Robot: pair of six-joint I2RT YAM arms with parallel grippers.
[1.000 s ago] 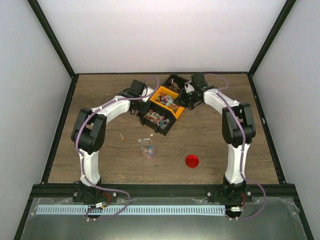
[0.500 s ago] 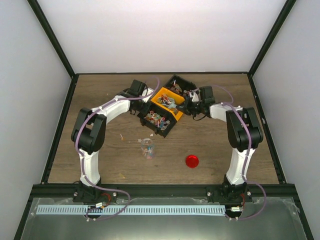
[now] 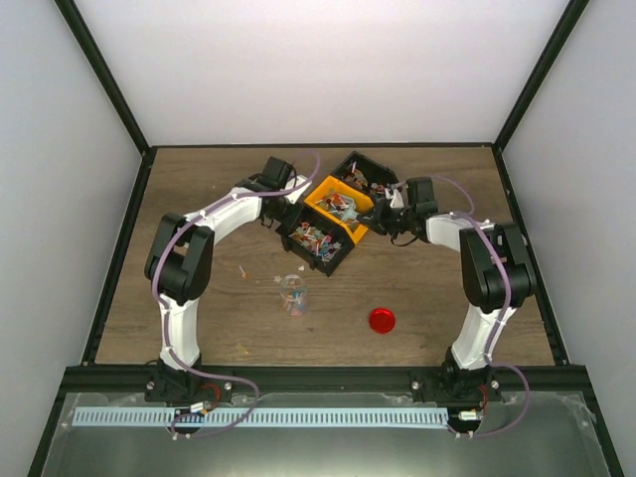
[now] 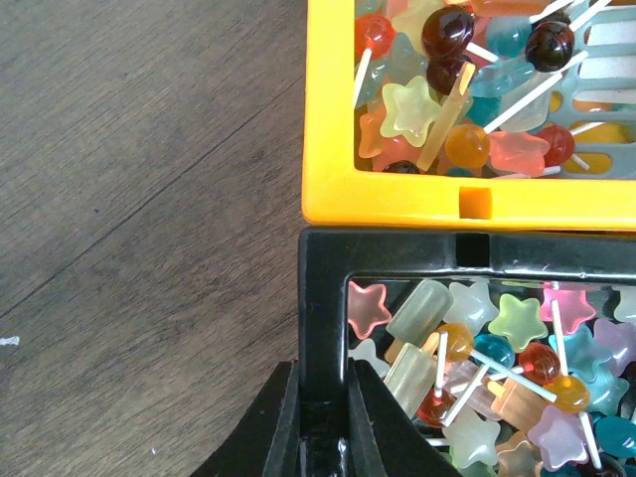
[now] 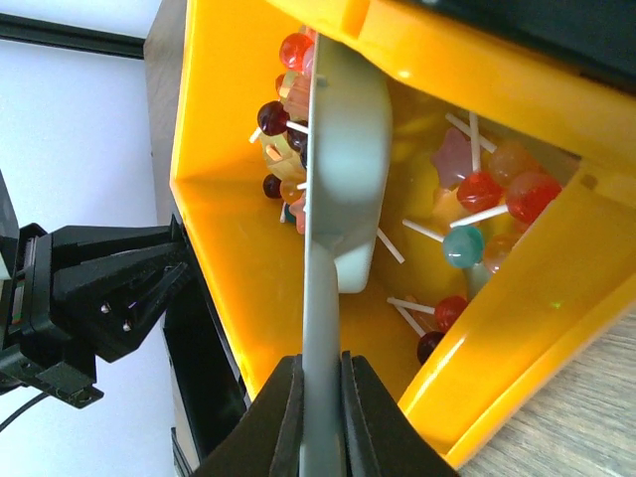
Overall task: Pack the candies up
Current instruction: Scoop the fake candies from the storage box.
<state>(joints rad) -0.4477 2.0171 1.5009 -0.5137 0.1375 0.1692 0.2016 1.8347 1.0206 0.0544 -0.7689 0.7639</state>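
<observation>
Candies, mostly lollipops and star shapes in mixed colours, fill a yellow bin and the black bin in front of it. In the left wrist view my left gripper is shut on the black bin's side wall, with candies just inside. My right gripper is shut on the pale handle of a scoop. The scoop bowl lies face up inside the yellow bin, among candies. From above, the left gripper and right gripper flank the bins.
A second black bin with candies sits behind the yellow one. A small clear jar holding a few candies stands on the table nearer the arms. A red round lid lies to its right. A stray candy lies left of the jar.
My right arm has swung slightly right, moving the scoop within the yellow bin. The bins have turned slightly. The left gripper keeps its hold.
</observation>
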